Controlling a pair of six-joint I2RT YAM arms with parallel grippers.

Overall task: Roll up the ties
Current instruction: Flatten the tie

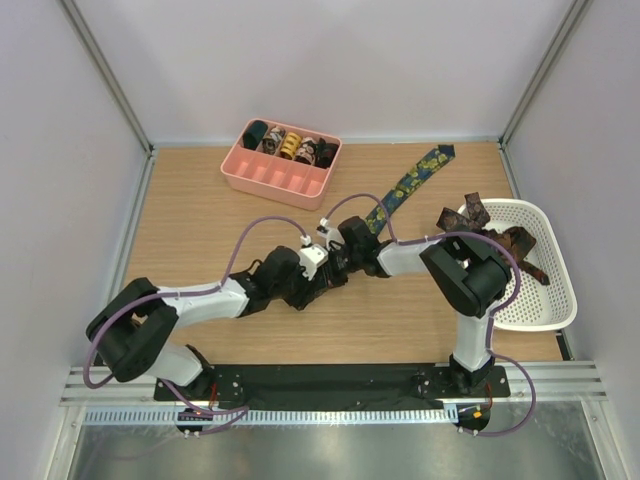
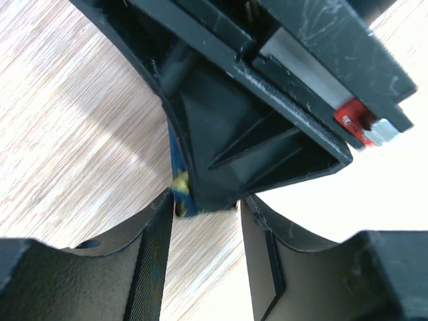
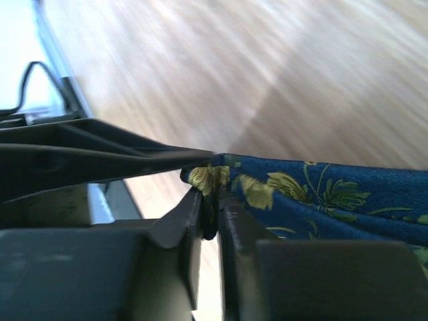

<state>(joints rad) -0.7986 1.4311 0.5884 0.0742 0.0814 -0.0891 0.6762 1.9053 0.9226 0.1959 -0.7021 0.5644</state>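
Right gripper [image 3: 210,200] pinches the tie [image 3: 321,200] by its tip so I can start the roll. Left gripper [image 2: 206,215] sits spread apart around that tip, ready to help.

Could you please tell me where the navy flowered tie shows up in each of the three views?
Top: the navy tie runs diagonally right of centre, from the arms toward the far edge.
Left wrist: only a blue-yellow sliver at centre, between the fingers of the left claw.
Right wrist: lower right, its end pinched in the right claw.
Shared landmark: the wooden table.
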